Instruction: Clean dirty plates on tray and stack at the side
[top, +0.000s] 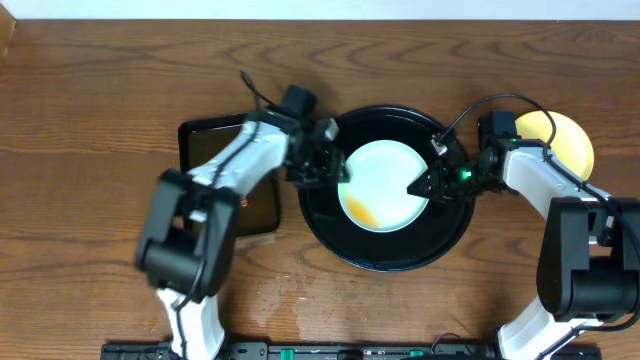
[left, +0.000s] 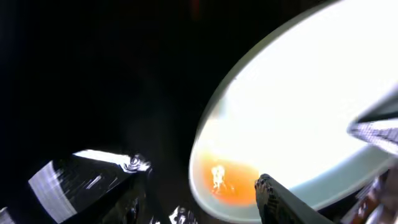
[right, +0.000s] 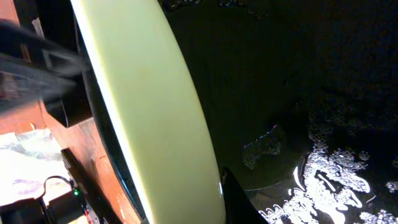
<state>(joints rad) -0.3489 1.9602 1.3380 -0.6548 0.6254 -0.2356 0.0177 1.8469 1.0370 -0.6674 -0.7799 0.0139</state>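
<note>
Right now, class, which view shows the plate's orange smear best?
Left wrist: the smear is large and close on the plate. Overhead shows it small at the plate's rim; right wrist shows only the plate's edge.

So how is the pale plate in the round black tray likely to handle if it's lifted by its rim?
Probably stiff: the plate keeps a clean round outline with a thick rim. Likely slippery: it looks glossy, and the tray under it shows wet glints. Being wide and shallow, it would likely slide when pushed, not roll.
</note>
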